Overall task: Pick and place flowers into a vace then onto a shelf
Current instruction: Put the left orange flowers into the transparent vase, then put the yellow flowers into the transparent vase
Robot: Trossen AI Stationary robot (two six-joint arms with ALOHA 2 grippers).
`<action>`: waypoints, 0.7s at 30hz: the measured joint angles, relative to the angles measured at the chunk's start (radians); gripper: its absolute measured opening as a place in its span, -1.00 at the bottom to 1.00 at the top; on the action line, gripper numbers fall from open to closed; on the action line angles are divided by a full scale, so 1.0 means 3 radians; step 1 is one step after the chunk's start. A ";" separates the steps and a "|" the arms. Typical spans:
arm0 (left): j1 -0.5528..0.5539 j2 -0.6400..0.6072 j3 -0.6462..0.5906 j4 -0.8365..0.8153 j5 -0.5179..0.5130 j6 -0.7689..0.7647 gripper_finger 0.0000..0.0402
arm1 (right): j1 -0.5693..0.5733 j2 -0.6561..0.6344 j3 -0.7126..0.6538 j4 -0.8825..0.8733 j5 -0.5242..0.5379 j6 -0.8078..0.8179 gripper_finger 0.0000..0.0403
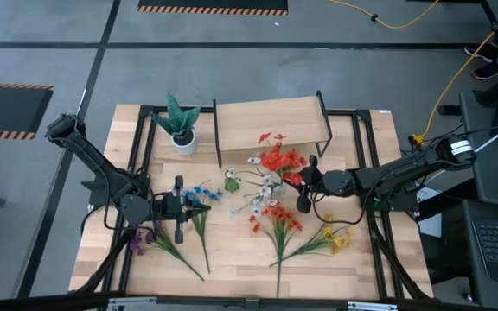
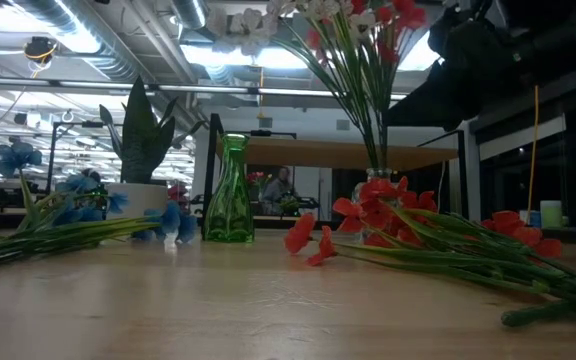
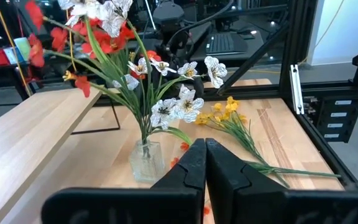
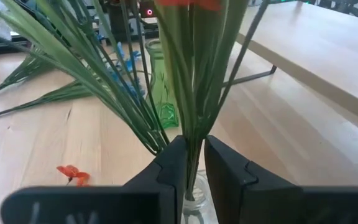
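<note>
- Step in hand, as I judge it: seating a bunch in the clear vase (image 3: 146,159), which stands in front of the shelf (image 1: 271,119).
- The right gripper (image 4: 191,163) is just above the vase mouth, its jaws nearly closed on the stems (image 4: 194,93) of red and white flowers (image 1: 277,164).
- The left gripper (image 3: 205,163) waits left of the vase, jaws fully closed, holding nothing.
- Next probably: let go, then carry the vase up onto the shelf.
- A green vase (image 2: 229,190) stands left of the clear vase; loose sprigs (image 1: 275,223) lie in front of it, the potted plant (image 1: 180,125) left of the shelf.
</note>
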 joint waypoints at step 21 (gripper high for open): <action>0.0000 0.0001 0.0000 0.0001 0.0000 0.0003 -0.96 | 0.0085 -0.0613 0.0022 -0.0831 -0.0261 0.0245 -0.69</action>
